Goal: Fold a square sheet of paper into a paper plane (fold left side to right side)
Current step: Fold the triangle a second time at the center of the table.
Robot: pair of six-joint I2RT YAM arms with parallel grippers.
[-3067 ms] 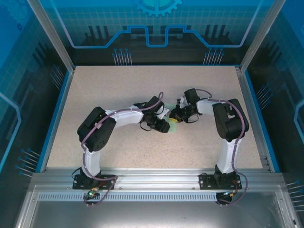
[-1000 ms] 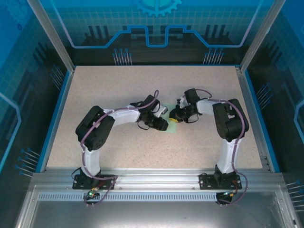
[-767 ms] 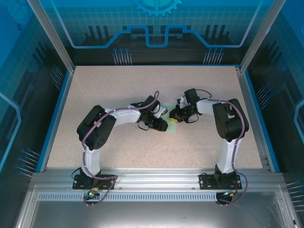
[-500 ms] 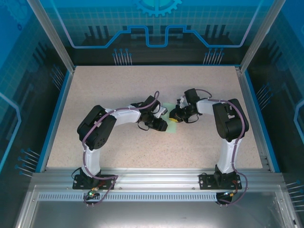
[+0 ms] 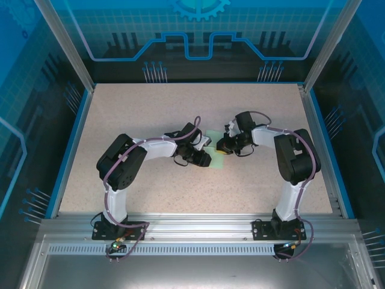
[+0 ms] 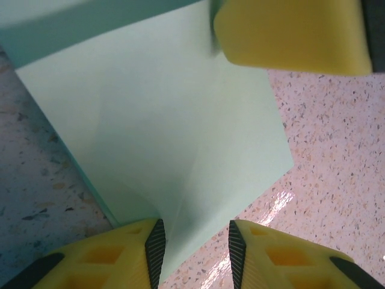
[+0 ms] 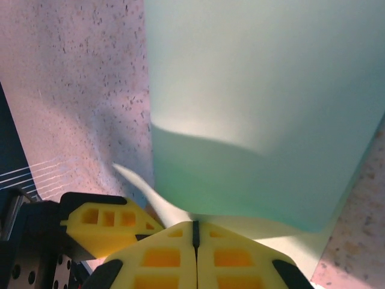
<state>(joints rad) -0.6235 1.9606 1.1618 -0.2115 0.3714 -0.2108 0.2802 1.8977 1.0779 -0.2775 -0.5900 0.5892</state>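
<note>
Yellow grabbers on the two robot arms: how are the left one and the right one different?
The left gripper holds its yellow fingers apart; the right gripper has them shut together. The pale mint-green paper sheet lies nearly flat before the left gripper, but curls up before the right gripper. Both have yellow fingers at the paper.

Left arm [image 5: 123, 162] and right arm [image 5: 295, 158] are built alike, with smooth white rounded link shells, bulky black joint housings and a flat black base plate [image 5: 114, 229] each. A purple cable [image 5: 107, 186] runs along the outside of each arm, and a small green light [image 5: 114, 245] glows by the left base. The fingers [image 6: 283, 262] are yellow moulded plastic with open rectangular cells, carrying black ribbed pads [image 6: 155, 244] on their inner faces and a black mount [image 7: 18, 265] drilled with small round holes.
</note>
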